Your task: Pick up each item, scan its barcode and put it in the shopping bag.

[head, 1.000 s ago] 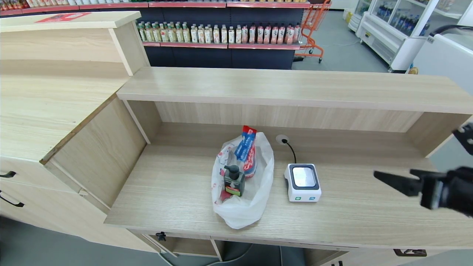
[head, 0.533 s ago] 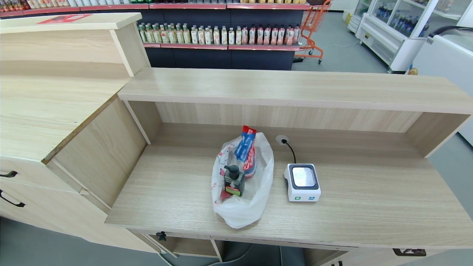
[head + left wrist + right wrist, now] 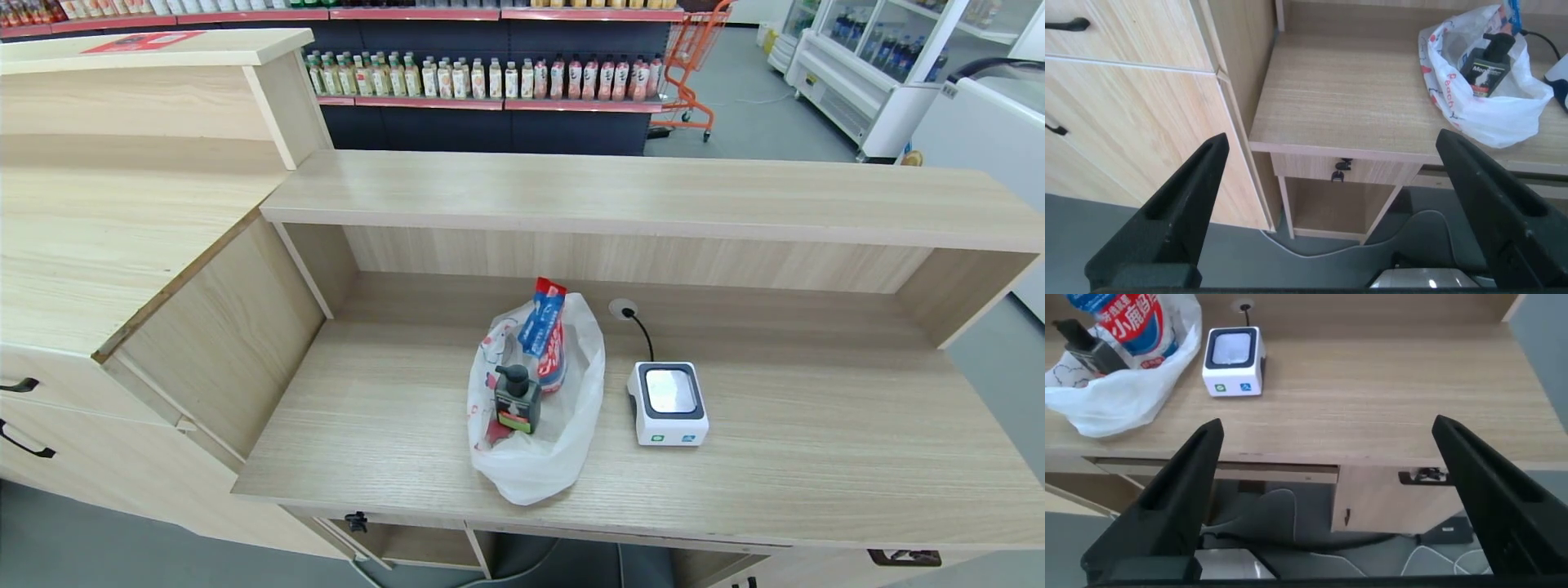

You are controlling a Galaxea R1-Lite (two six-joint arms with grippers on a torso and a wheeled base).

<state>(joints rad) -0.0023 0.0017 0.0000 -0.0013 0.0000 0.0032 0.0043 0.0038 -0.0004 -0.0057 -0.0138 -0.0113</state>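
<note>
While both arms sit back off the front of the counter [image 3: 816, 474], the left gripper [image 3: 1331, 143] has its fingers spread wide with nothing between them, and the right gripper [image 3: 1327, 425] is just as wide and empty. On the counter, the white plastic shopping bag [image 3: 535, 457] lies open. A dark pump bottle [image 3: 517, 400] sits inside it, and a blue and red packet [image 3: 545, 335] sticks out at its far end. The white scanner [image 3: 668, 403] stands just beside the bag, on its right, not touching it.
</note>
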